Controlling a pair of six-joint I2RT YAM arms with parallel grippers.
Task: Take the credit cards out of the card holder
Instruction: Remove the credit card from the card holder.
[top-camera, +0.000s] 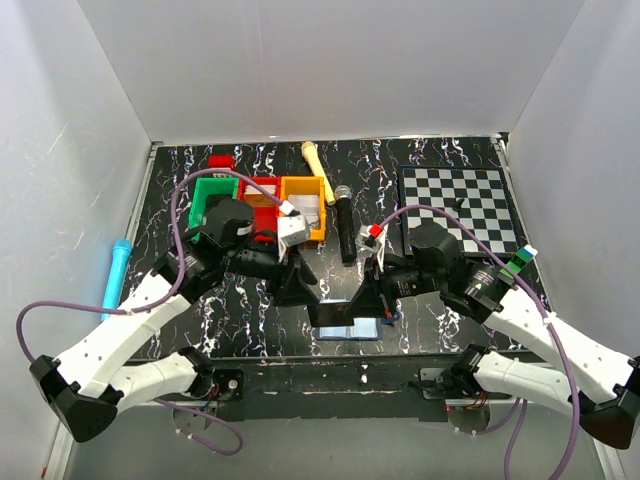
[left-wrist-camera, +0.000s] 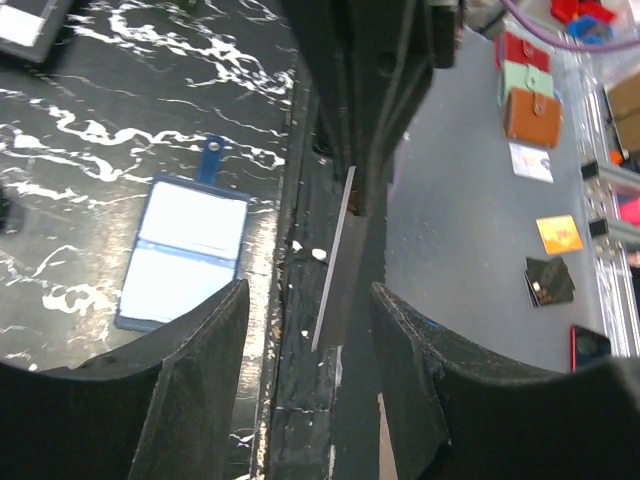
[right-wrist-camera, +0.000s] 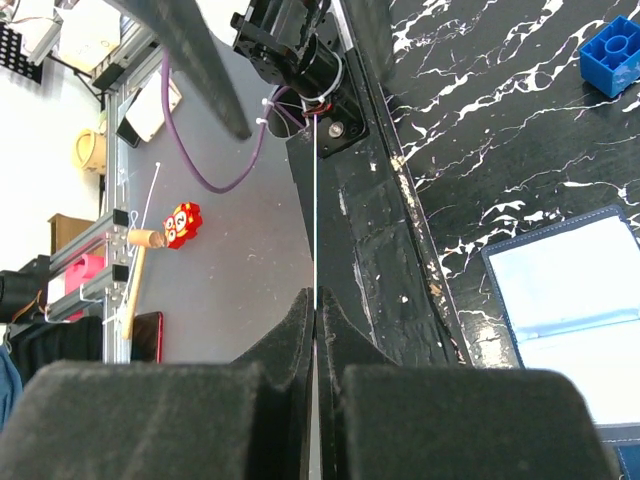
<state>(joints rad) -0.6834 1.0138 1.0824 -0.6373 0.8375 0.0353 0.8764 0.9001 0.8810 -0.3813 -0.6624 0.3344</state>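
**Item 1, credit card** (right-wrist-camera: 315, 200): a thin, stiff-looking dark rectangle, showing edge-on as a fine line. It is hanging in the air over the near rim of the surface (left-wrist-camera: 120, 120), clear of the card holder.

**Item 2, right tool** (right-wrist-camera: 315, 305): two black, matt, wedge-shaped fingers pressing together on one end of the card.

**Item 3, left tool** (left-wrist-camera: 308, 300): matching black fingers standing apart, one on each side of the card. They appear to be touching nothing.

**Item 4, card holder** (left-wrist-camera: 185, 250): lying open and flat on the surface, close to the near edge. It is a soft-looking navy cover with pale blue-grey inner faces and a small strap tab sticking out at one side. Whether further cards are sitting in its pockets cannot be told.

**Item 5, surface:** glossy black with white marble-like veining. A bright blue studded brick (right-wrist-camera: 612, 50) is lying on it, apart from the holder.

**Hazards, as judged:**
- The card is smooth and gripped by a narrow strip only, so it is likely to pivot or slip.
- A release at this spot is risking a drop past the near rim to the floor below.
- If the left fingers are closing off-centre, they may knock or bend the card, or strike the right fingers.
- The open holder is lying loose, so a passing arm could push it over the edge.
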